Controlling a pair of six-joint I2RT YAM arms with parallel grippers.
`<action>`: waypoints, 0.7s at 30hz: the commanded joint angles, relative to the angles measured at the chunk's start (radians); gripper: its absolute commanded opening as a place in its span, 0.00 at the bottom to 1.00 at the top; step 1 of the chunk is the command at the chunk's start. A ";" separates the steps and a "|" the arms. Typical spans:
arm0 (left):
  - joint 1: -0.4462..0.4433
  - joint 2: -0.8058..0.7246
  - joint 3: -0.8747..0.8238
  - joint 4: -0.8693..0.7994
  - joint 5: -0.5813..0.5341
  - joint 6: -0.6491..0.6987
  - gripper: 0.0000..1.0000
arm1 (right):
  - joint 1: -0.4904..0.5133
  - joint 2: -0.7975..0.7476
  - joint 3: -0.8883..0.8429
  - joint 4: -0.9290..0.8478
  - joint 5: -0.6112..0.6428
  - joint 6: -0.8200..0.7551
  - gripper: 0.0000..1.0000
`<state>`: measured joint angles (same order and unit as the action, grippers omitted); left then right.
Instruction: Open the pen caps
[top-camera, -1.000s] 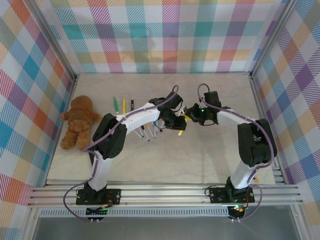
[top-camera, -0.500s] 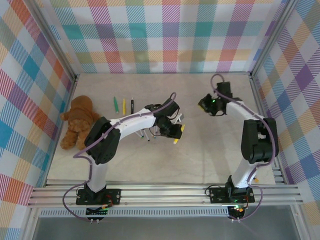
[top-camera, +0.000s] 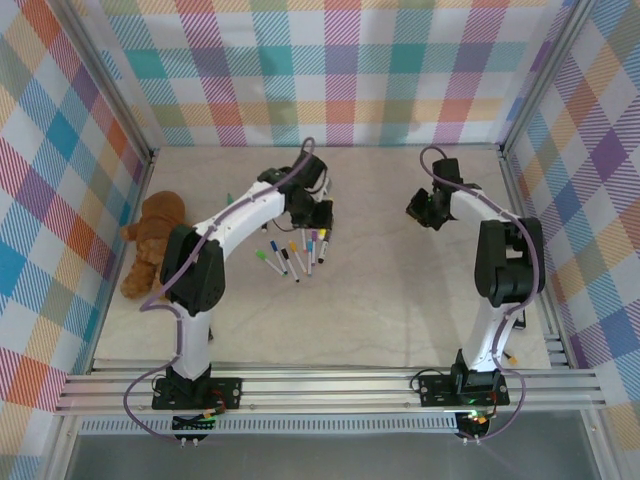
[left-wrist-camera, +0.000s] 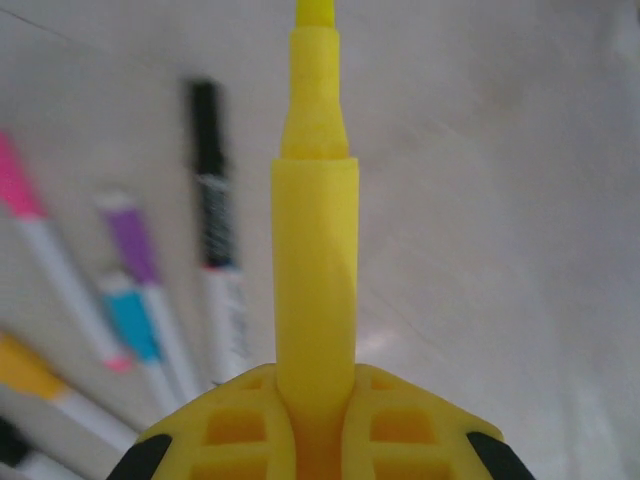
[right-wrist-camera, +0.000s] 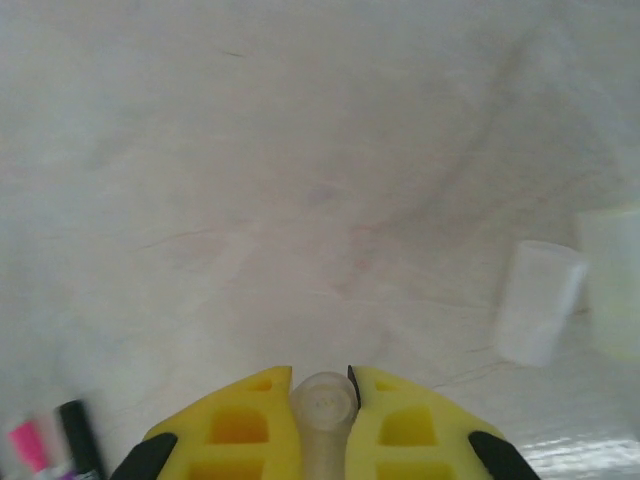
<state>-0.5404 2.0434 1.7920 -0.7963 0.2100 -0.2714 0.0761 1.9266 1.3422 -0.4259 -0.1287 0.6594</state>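
- As seen from above and behind, both arm bases bolted at near edge of table (top-camera: 400, 310); left arm bent far and inward, right arm also bent far and inward.
- Farther in, left of centre: loose fan of capped pens (top-camera: 296, 256) flat on table, pen caps on, at far ends of barrels.
- From left wrist, same fan blurred beside held pen: pink cap (left-wrist-camera: 14, 180), purple cap (left-wrist-camera: 128, 228), blue cap (left-wrist-camera: 127, 317), black cap (left-wrist-camera: 204, 108), orange cap (left-wrist-camera: 24, 365), each seated on own barrel.
- About level with fan, against left wall: brown teddy bear (top-camera: 155, 245), well apart from pens.
- Just beyond fan: left tool (top-camera: 312, 212), clamped on yellow pen (left-wrist-camera: 315, 260); pen gripped by barrel between yellow fingers (left-wrist-camera: 235, 425), uncapped, bare nib sticking out away from fingers.
- Well apart to right, at about same depth: right tool (top-camera: 424, 208), pressed together on pale stubby cap (right-wrist-camera: 322, 408), cap seen end-on between finger pads.
- Beyond right tool, on bare table: two pale see-through cap-like pieces (right-wrist-camera: 536, 300), side by side, too blurred to tell more.
- Farthest: checked wall panels (top-camera: 340, 70) closing in table on left, far and right sides.
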 joint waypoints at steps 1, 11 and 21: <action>0.056 0.085 0.080 -0.089 -0.060 0.020 0.00 | 0.000 0.024 0.043 -0.080 0.081 -0.047 0.00; 0.143 0.306 0.319 -0.200 -0.129 0.028 0.00 | 0.009 0.049 0.075 -0.151 0.134 -0.081 0.27; 0.193 0.395 0.440 -0.302 -0.291 0.043 0.00 | 0.028 -0.002 0.045 -0.154 0.152 -0.084 0.36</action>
<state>-0.3618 2.4256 2.2086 -1.0260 -0.0040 -0.2493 0.0956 1.9675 1.3968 -0.5529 0.0113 0.5858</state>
